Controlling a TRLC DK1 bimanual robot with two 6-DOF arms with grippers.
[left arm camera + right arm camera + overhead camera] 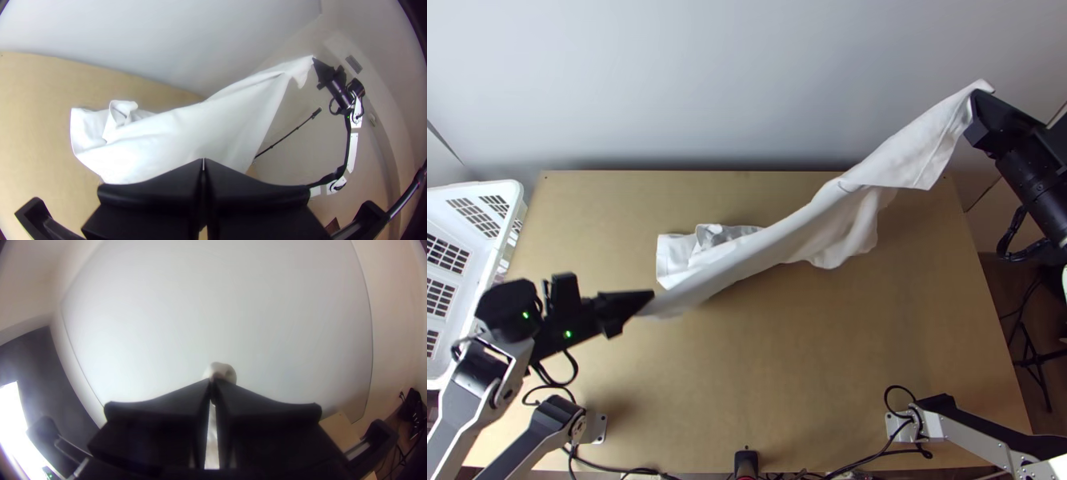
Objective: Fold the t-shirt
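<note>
Stretching slantwise over the table (787, 376) in the top view, the white t-shirt (779, 244) has its middle sagging and a bunched part on the table's far half, left of center. The left gripper (649, 302), over the table's left side, pinches one end; the right gripper (979, 100), raised by its far right corner, clamps the other. In the left wrist view, the left gripper (203, 161) has its tips pressed together at the cloth. In the right wrist view, the right gripper (212, 382) nips a crumpled bit.

Pale wall (683, 80), light wooden table (907, 344), brown floor (989, 210), bright window (12, 418) beside dark wall (40, 364)
</note>
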